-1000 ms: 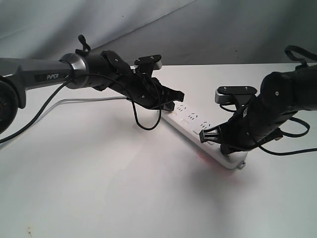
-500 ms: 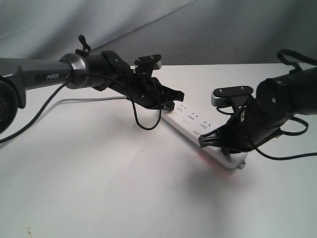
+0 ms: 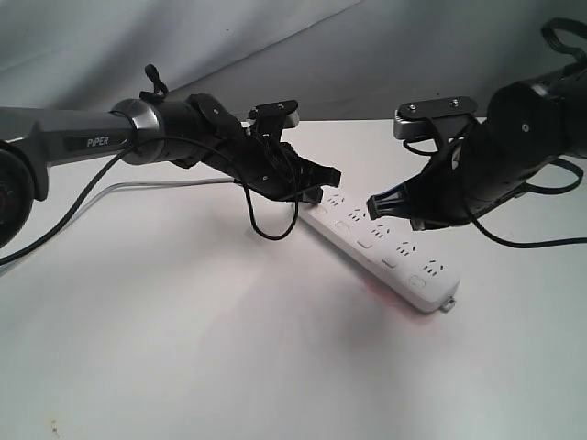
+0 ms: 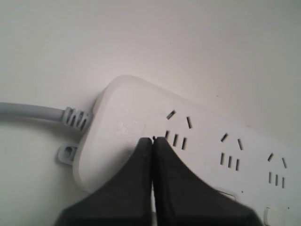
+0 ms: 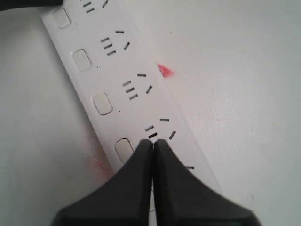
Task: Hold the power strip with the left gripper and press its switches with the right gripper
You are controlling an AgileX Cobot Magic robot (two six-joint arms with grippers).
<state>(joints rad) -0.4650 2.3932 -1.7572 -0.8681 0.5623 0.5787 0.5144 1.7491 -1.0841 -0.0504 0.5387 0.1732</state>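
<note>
The white power strip (image 3: 405,261) lies slantwise on the table, its grey cord (image 3: 156,186) trailing left. My left gripper (image 3: 332,177) is shut, its tips resting on the strip's top at the cord end (image 4: 153,140), with nothing between the fingers. My right gripper (image 3: 374,205) is also shut and hangs in the air above the middle of the strip. In the right wrist view its tips (image 5: 153,141) sit over the strip (image 5: 136,101) beside one switch (image 5: 123,149); three more switches (image 5: 102,103) run away in a row. The strip's cord end fills only part of the left wrist view.
A small tab (image 3: 447,307) sticks out at the strip's near end and another tab (image 4: 68,153) by the cord (image 4: 28,112). Faint red glow spots (image 5: 164,70) mark the white table (image 3: 183,348) beside the strip. A grey backdrop (image 3: 413,55) rises behind.
My right gripper has lifted off the strip's near end and moved up and back, uncovering the last sockets and switches. The left gripper and the strip have stayed put.
</note>
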